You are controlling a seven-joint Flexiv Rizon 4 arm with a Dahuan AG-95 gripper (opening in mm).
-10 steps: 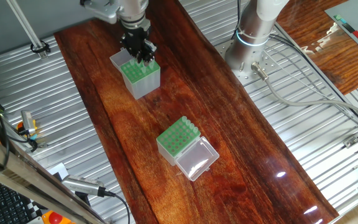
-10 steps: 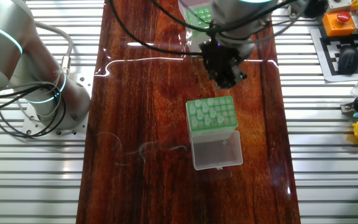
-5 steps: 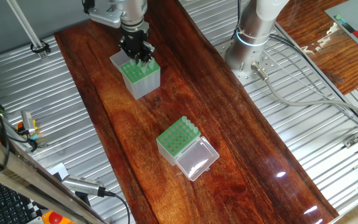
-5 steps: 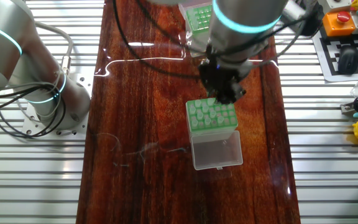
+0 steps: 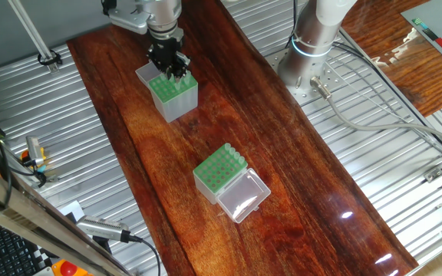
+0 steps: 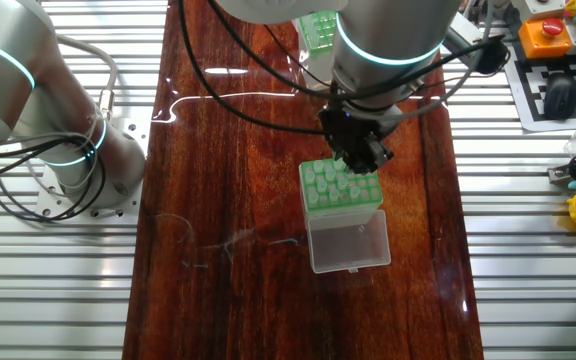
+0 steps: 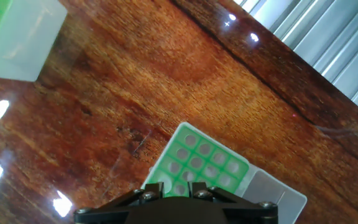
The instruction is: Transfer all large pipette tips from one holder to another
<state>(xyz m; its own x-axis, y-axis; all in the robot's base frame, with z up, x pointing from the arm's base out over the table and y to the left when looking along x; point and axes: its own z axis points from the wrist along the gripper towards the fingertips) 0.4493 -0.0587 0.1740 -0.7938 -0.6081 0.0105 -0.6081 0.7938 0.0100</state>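
The taller grey-sided holder (image 5: 173,96) (image 6: 318,28) stands at the far end of the wooden board and shows at the bottom of the hand view (image 7: 14,37). The shorter green-topped box (image 5: 219,170) (image 6: 340,188) (image 7: 207,165) lies mid-board with its clear lid (image 5: 244,195) (image 6: 348,243) folded open. In the other fixed view, pale pipette tip collars (image 6: 330,180) fill several of the taller holder's holes. My gripper (image 5: 171,70) (image 6: 356,165) (image 7: 176,190) hangs high above the board. It lines up with the taller holder in one fixed view and with the same holder in the others. Its fingers stand narrowly apart, and I cannot make out a tip between them.
The arm's base (image 5: 313,38) (image 6: 58,130) is bolted to ribbed metal beside the board. A thin loose wire (image 6: 218,245) lies on the wood near the open lid. An orange button box (image 6: 543,35) and small parts sit off the board's edge.
The gripper has lowered toward the taller holder's top plate. It has drifted toward the same holder in the other fixed view. Both boxes stayed put.
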